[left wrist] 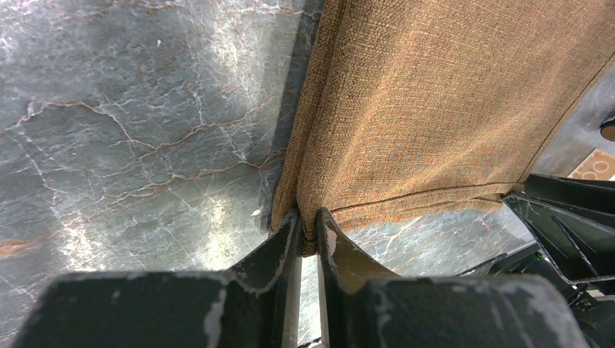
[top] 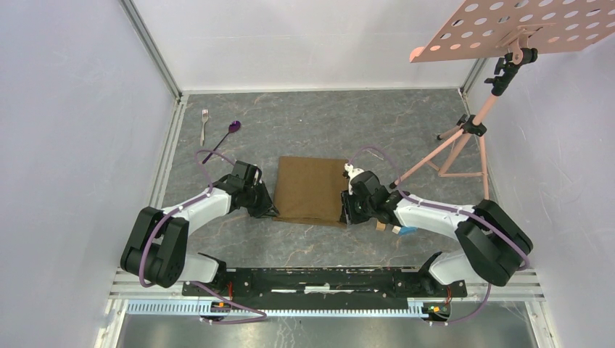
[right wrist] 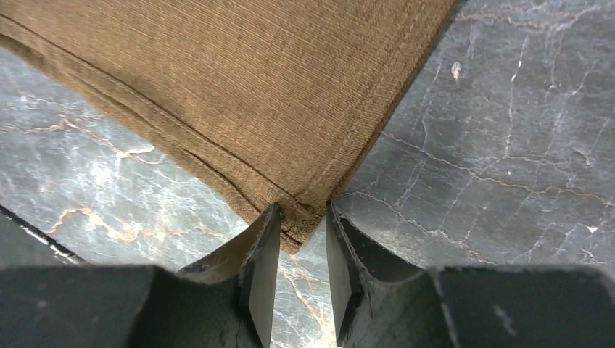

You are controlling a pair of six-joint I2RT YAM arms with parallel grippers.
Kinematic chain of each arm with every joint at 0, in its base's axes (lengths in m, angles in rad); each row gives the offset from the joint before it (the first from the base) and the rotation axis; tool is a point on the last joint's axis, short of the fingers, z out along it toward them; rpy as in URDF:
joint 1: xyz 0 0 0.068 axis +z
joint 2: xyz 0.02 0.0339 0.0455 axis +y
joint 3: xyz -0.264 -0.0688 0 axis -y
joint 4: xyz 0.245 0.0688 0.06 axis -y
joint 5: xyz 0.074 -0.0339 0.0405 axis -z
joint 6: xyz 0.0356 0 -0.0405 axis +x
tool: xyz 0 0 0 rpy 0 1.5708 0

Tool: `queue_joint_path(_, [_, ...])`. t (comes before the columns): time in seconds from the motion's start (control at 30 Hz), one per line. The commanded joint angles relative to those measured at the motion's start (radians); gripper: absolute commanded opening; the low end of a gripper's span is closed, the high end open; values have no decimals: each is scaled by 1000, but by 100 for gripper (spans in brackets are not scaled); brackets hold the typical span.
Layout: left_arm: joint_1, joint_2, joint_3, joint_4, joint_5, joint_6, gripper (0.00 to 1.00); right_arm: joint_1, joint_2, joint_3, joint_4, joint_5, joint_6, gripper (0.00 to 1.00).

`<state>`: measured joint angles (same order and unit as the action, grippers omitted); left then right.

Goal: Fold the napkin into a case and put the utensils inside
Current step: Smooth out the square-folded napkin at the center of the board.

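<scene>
1. Brown, coarse-woven cloth in the middle: the napkin (top: 310, 190) lies spread as a flat, nearly square sheet on the bench (top: 326, 116), with a stitched hem running along its edges.
2. Bench top now: dark grey stone-look surface, veined with pale and rusty cracks, glossy where the light hits it.
3. Over to the left claw (left wrist: 308, 226), down at the napkin's near left corner. Its two scuffed black fingers are pressed tight on the hem, and the cloth rises from the pinch in a long crease.
4. Right claw (right wrist: 301, 221) is at the near right corner. The hemmed tip of the cloth sits between its fingers and fills the gap, so this one is pinching the napkin as well.
5. Utensils: the slim silver fork (top: 204, 119) and the spoon (top: 226, 135), purple bowl on a thin dark handle, lie near each other at the far left. Both are on bare stone, well apart from the cloth.
6. Beside the right arm sit a small wooden block (top: 380, 226) and a blue block (top: 407, 230). A pink perforated music stand (top: 522, 25) stands on tripod legs at the far right.
</scene>
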<state>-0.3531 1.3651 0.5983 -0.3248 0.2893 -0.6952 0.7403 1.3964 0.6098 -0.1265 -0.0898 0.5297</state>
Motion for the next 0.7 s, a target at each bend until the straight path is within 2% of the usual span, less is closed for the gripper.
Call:
queue_joint_path(0.0, [1,-1,-11,31,7,3,18,11,40,42,-9,46,-5,35])
queue_joint_path(0.27, [0,-7,-20,40,12,1,18,35,70,92,-55,124,-22,35])
queue_joint_path(0.4, [1,-9,-23,43,12,-1,17,50,79,121,-96,174,-37,26])
queue_joint_path(0.53, [1,-13,-27,41,13,1,17,69,78,147,-131,215,-45,21])
queue_joint_path(0.67, [2,-18,-26,39,13,3,17,78,70,169,-147,225,-52,9])
